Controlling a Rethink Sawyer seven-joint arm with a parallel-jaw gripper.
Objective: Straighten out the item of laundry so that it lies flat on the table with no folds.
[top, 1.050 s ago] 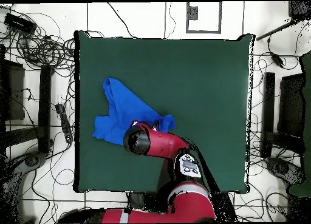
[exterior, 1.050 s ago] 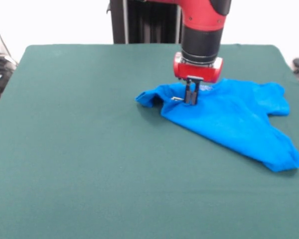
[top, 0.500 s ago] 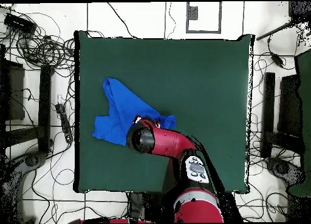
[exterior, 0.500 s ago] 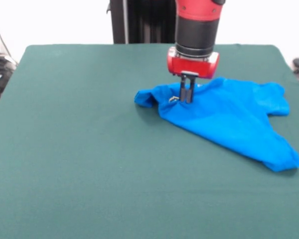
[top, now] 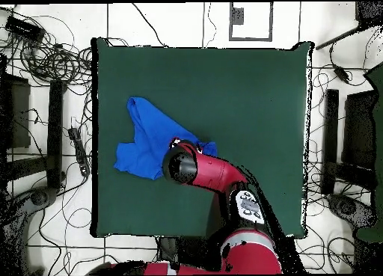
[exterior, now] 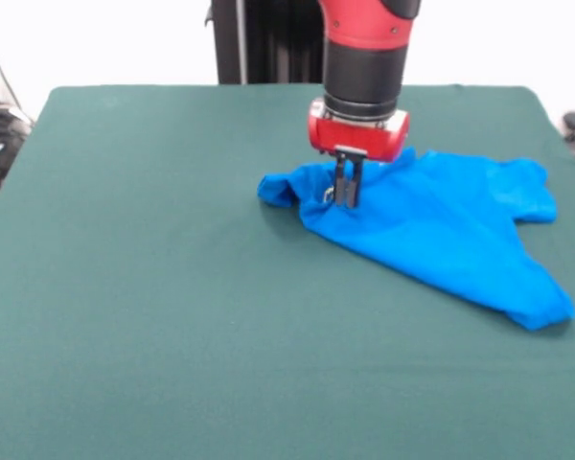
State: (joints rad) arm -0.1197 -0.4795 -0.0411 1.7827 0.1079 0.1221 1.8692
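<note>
Green felt covered the whole surface (exterior: pixel 153 307), a wide rectangle far bigger than anything on it. From the front camera the arm (exterior: pixel 364 48) came down from twelve o'clock, a red and black column ending in a red collar just above the cloth. From the overhead camera the same arm (top: pixel 213 174) reached up from six o'clock toward the middle of the picture and hid part of the fabric beneath it.

Next in size, the item of laundry (exterior: pixel 441 230) lay crumpled, bright blue, at about three o'clock of the surface in the front view and at about nine o'clock in the overhead view (top: pixel 149 135). It spread in a rough triangle, one long point running toward five o'clock in the front view, a sleeve at its three o'clock edge, and a bunched, rolled fold at its nine o'clock end. Creases crossed it; it was not flat.

Smallest, the gripper (exterior: pixel 347 192) pointed straight down at that bunched end. Its dark fingers (exterior: pixel 340 182) stood close together, almost parallel, pinching a small raised ridge of the blue fabric between them.
</note>
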